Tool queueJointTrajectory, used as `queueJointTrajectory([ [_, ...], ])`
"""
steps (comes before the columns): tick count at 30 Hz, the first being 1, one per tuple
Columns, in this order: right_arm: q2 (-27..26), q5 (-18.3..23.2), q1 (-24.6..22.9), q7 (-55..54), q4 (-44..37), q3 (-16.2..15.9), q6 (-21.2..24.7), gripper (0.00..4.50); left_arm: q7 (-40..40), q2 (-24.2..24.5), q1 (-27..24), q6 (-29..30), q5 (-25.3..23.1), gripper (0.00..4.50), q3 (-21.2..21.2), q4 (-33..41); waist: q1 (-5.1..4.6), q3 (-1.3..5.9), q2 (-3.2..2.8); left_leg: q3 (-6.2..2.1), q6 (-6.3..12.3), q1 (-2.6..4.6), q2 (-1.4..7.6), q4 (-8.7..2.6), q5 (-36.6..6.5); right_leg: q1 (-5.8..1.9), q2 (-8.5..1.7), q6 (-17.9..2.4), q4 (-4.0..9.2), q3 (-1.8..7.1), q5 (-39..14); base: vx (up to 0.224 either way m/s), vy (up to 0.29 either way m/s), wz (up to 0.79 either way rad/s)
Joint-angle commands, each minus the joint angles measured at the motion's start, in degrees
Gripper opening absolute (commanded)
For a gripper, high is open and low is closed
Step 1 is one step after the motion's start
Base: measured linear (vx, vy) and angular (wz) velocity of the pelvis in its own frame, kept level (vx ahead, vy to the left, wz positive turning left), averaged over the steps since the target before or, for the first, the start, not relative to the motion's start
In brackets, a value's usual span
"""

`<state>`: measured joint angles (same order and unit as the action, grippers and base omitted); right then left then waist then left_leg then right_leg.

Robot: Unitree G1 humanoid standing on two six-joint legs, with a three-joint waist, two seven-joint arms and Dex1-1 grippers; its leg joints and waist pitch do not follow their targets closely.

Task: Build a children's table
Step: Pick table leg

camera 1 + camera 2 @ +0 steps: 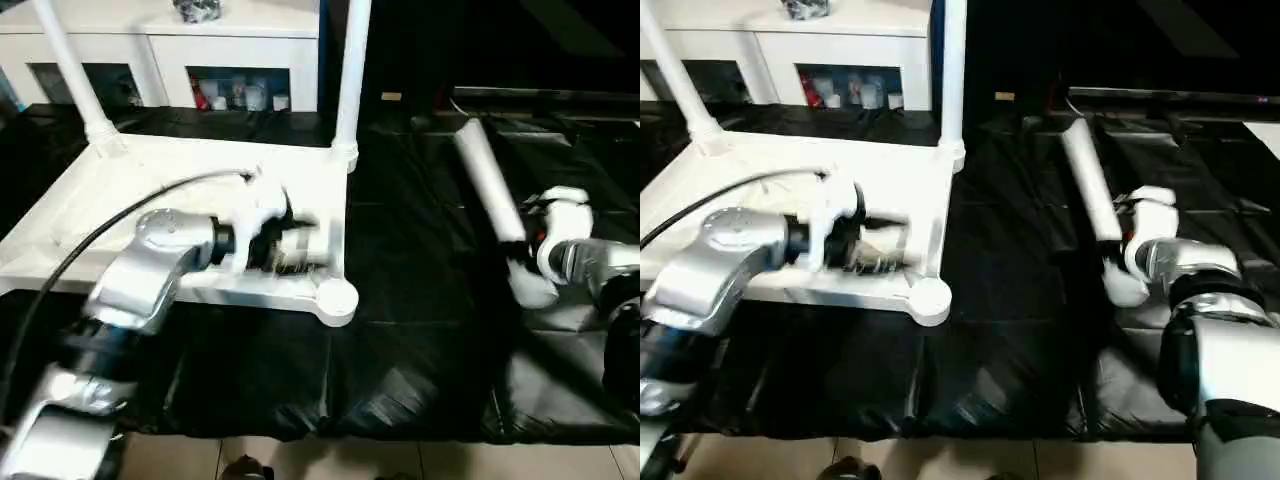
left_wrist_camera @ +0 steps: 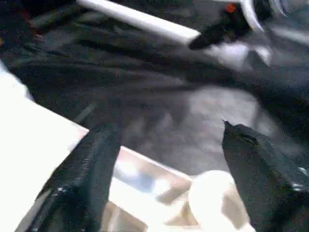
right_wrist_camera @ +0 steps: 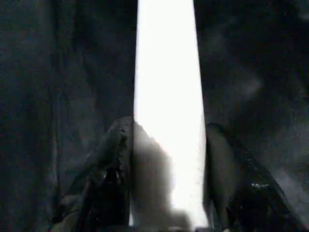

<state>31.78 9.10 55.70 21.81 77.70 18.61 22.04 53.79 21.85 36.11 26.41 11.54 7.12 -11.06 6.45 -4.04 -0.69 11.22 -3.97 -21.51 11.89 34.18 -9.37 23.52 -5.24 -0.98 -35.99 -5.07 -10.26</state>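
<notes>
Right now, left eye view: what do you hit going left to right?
Left arm's silver forearm → left gripper over the upturned tabletop → empty near corner socket → black sheet → loose leg → right gripper closed on that leg.

Tabletop: white, ribbed underside, with two white legs standing in it; a third white leg is held over black sheeting. My forearms are silver, my fingers glossy black, with a black cable. Cabinet: white, behind; floor: pale tile.
</notes>
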Motion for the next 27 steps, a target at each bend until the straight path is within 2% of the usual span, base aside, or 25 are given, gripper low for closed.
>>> queueJointTrajectory([
  [1, 0.5, 3.8, -0.2, 1.3, -1.8, 3.6, -3.6, 1.86, -4.2, -1.4, 1.1, 2.0, 0.4, 4.17, -1.9, -0.4, 0.27, 5.06, 1.51, -0.19, 1.88, 0.14, 0.69, -2.63, -9.2, -3.47, -2.71, -12.2, 3.85, 2.39, -11.1, 0.0, 0.0, 0.0],
  [2, 0.3, 5.4, -0.2, 2.6, -2.5, 5.2, -5.7, 1.86, -5.7, -2.3, 1.3, 3.1, 0.6, 4.33, -2.5, -0.5, 0.43, 5.14, 1.49, -0.2, 2.22, 0.2, 0.75, -2.54, -9.1, -3.39, -2.8, -12.4, 3.87, 2.4, -10.5, 0.0, 0.0, 0.0],
  [3, 0.0, 6.5, -0.3, 5.3, -3.4, 6.0, -7.4, 1.86, -6.4, -3.1, 1.3, 3.7, 1.1, 4.33, -2.8, -0.1, 0.52, 5.56, 1.46, -0.18, 3.7, -0.21, 0.71, -2.19, -6.7, -3.53, -2.65, -13.3, 3.29, 2.31, -6.7, 0.0, 0.0, 0.0],
  [4, -1.1, 9.6, -1.1, 11.4, -6.1, 8.1, -9.1, 1.86, -7.6, -5.0, 1.3, 3.5, 2.3, 4.44, -3.6, 0.3, 0.48, 5.57, 1.07, -0.24, 4.25, -0.46, 0.74, -2.03, -6.0, -3.46, -2.62, -13.8, 2.98, 2.32, -5.2, 0.0, 0.0, 0.0],
  [5, -1.9, 11.5, -1.7, 14.9, -8.0, 9.2, -8.8, 1.86, -7.6, -5.9, 1.3, 2.5, 2.8, 4.49, -3.7, 0.5, 0.58, 5.46, 1.34, -0.06, 5.88, -0.53, 0.69, -1.87, -5.8, -3.38, -2.46, -14.4, 3.16, 2.27, -3.5, 0.0, 0.0, 0.0],
  [6, -2.1, 12.3, -1.9, 16.2, -8.8, 9.7, -8.6, 1.86, -7.7, -6.2, 1.3, 2.1, 3.0, 4.5, -3.7, 0.5, 0.57, 5.48, 1.01, -0.21, 7.07, -0.62, 0.77, -1.85, -5.8, -3.47, -2.5, -14.9, 3.04, 2.18, -2.9, 0.0, 0.0, 0.0],
  [8, -3.5, 16.0, -3.3, 22.1, -12.9, 11.4, -5.6, 1.85, -9.2, -7.9, 1.9, 2.5, 3.2, 4.5, -4.1, 0.1, 0.52, 5.45, 1.02, -0.29, 7.62, -0.49, 0.92, -1.83, -6.3, -3.36, -2.47, -15.5, 3.12, 2.05, -3.4, 0.0, 0.0, 0.0],
  [9, -4.8, 18.4, -5.5, 25.5, -18.2, 11.3, -2.8, 1.85, -10.1, -9.0, 3.0, 4.8, 4.2, 4.5, -4.8, -0.9, 0.73, 5.29, 0.4, -0.13, 7.95, -0.16, 0.87, -1.87, -7.1, -3.18, -2.27, -15.2, 3.58, 2.12, -3.8, 0.0, 0.0, 0.0],
  [10, -5.9, 20.3, -7.5, 28.0, -22.8, 10.9, -0.6, 1.85, -10.7, -9.8, 4.0, 7.5, 5.2, 4.5, -5.5, -1.7, 0.76, 5.45, 0.51, -0.34, 7.73, -0.08, 1.08, -1.83, -7.1, -3.23, -2.47, -15.5, 3.31, 2.09, -3.8, 0.0, 0.0, 0.0],
  [11, -7.7, 24.3, -11.3, 31.1, -31.3, 10.0, 3.2, 1.85, -10.4, -11.1, 5.5, 10.4, 8.0, 4.5, -6.9, -2.3, 0.95, 5.45, 0.56, -0.36, 7.59, -0.01, 1.01, -1.95, -6.7, -3.3, -2.39, -15.3, 3.39, 2.01, -4.2, 0.0, 0.0, 0.0],
  [13, -9.9, 30.0, -16.8, 34.7, -42.4, 8.5, 8.2, 1.85, -9.4, -13.2, 7.7, 14.3, 12.9, 4.5, -9.3, -2.7, 1.75, 5.51, 0.61, -0.55, 7.99, 0.09, 1.17, -2.06, -6.1, -3.59, -2.67, -15.0, 3.36, 2.12, -3.8, 0.0, 0.0, 0.0],
  [14, -9.9, 30.0, -16.8, 34.7, -42.4, 8.5, 8.2, 1.85, -9.4, -13.2, 7.7, 14.3, 12.9, 4.5, -9.3, -2.7, 2.17, 5.5, 0.69, -0.5, 7.67, 0.13, 1.2, -2.11, -6.1, -3.41, -2.76, -15.1, 3.58, 2.02, -4.8, 0.0, 0.0, 0.0],
  [15, -10.5, 31.9, -18.6, 35.8, -45.5, 7.9, 9.6, 1.85, -9.0, -14.0, 8.4, 15.5, 14.9, 4.5, -10.3, -2.7, 2.2, 5.48, 0.67, -0.54, 7.15, 0.08, 1.17, -2.08, -6.6, -3.33, -2.78, -15.2, 3.64, 1.96, -6.0, 0.0, 0.0, 0.0],
  [16, -11.5, 34.6, -21.8, 37.6, -50.5, 6.9, 12.0, 1.84, -10.2, -16.0, 10.6, 17.7, 18.7, 4.5, -13.1, -3.8, 2.4, 5.38, 0.75, -0.46, 6.16, 0.05, 1.05, -2.15, -7.0, -3.38, -2.81, -14.8, 3.85, 1.97, -7.8, 0.0, 0.0, 0.0],
  [17, -12.4, 36.1, -24.2, 38.7, -54.5, 5.9, 13.6, 1.84, -10.5, -17.1, 12.2, 18.7, 20.9, 4.5, -14.5, -4.9, 2.85, 5.35, 0.6, -0.42, 5.48, 0.44, 1.16, -2.15, -8.5, -3.07, -2.94, -14.3, 4.25, 2.03, -9.9, 0.0, 0.0, 0.0],
  [18, -12.6, 36.3, -24.6, 38.8, -55.2, 5.7, 13.8, 1.84, -10.5, -17.2, 12.4, 18.8, 21.1, 4.5, -14.7, -5.0, 2.82, 5.22, 0.66, -0.43, 5.22, 0.27, 1.08, -2.24, -8.8, -3.13, -2.87, -13.9, 4.39, 2.03, -10.8, 0.0, 0.0, 0.0],
  [19, -13.0, 36.6, -25.3, 39.1, -56.5, 5.4, 14.5, 1.84, -10.3, -17.5, 12.8, 18.8, 21.6, 4.5, -14.9, -5.3, 2.98, 5.11, 0.67, -0.65, 4.35, 0.02, 1.0, -2.44, -9.5, -3.18, -3.02, -12.0, 4.76, 1.86, -14.0, 0.0, 0.0, 0.0],
  [21, -13.9, 36.8, -27.0, 39.6, -60.0, 3.8, 16.2, 1.84, -9.8, -18.0, 13.8, 20.3, 22.5, 4.5, -15.1, -5.8, 3.11, 4.92, 0.74, -0.61, 3.25, 0.19, 1.0, -2.62, -10.1, -3.04, -3.1, -10.1, 5.26, 1.92, -17.5, 0.0, 0.0, 0.0],
  [23, -14.1, 36.9, -27.4, 39.6, -61.1, 3.1, 16.9, 1.84, -9.7, -18.2, 14.0, 20.6, 22.2, 4.5, -14.7, -5.8, 2.97, 4.86, 0.82, -0.81, 2.67, -0.01, 0.95, -2.86, -10.1, -3.16, -3.13, -8.7, 5.42, 1.89, -19.2, 0.0, 0.0, 0.0],
  [26, -14.8, 36.8, -28.4, 38.6, -63.8, 1.0, 18.4, 1.84, -9.9, -19.0, 14.1, 21.4, 22.6, 4.5, -14.4, -5.7, 2.89, 4.97, 0.83, -0.86, 2.09, 0.22, 0.92, -2.95, -10.0, -3.02, -3.24, -7.8, 5.62, 2.08, -19.2, 0.0, 0.0, 0.0],
  [27, -14.9, 36.8, -28.7, 38.2, -64.5, 0.1, 18.8, 1.84, -10.1, -19.1, 14.1, 21.8, 23.0, 4.5, -14.1, -5.5, 2.78, 4.94, 1.33, -0.83, 2.11, 0.1, 0.92, -3.02, -9.8, -3.1, -3.24, -7.9, 5.64, 2.05, -19.2, 0.0, 0.0, 0.0],
])
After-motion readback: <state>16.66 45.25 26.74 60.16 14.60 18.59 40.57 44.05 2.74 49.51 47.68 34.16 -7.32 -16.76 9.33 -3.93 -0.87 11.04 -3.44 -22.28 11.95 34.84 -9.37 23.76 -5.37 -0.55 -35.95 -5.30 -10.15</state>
